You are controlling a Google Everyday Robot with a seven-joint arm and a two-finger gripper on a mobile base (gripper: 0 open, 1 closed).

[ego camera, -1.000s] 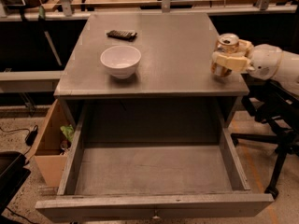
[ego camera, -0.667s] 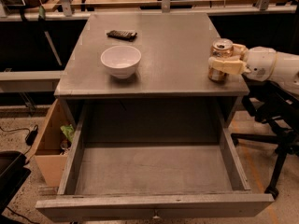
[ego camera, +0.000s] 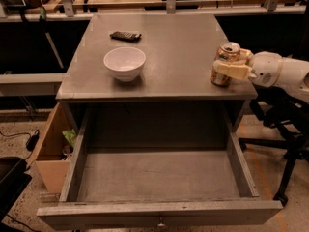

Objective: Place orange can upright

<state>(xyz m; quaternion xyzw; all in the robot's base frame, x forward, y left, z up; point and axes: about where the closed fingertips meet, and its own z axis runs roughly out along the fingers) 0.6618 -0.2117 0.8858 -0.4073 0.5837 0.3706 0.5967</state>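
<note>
You see one table (ego camera: 183, 37) with one open drawer (ego camera: 159, 210). On top you count one white bowl (ego camera: 124, 63), one dark flat remote-like device (ego camera: 125, 35) and one orange can (ego camera: 228, 51). One gripper (ego camera: 223, 63) opens around the can at the table's right front edge. One cardboard box (ego camera: 49, 151) stands left.

The grey table (ego camera: 169, 47) bears a white bowl (ego camera: 124, 63), a flat black object (ego camera: 125, 35) and the upright orange can (ego camera: 228, 51). The gripper (ego camera: 223, 68) opens around it at the right edge.

White arm (ego camera: 285, 71) extended from right, claw (ego camera: 225, 68) level, opening around orange can (ego camera: 228, 50)
</note>
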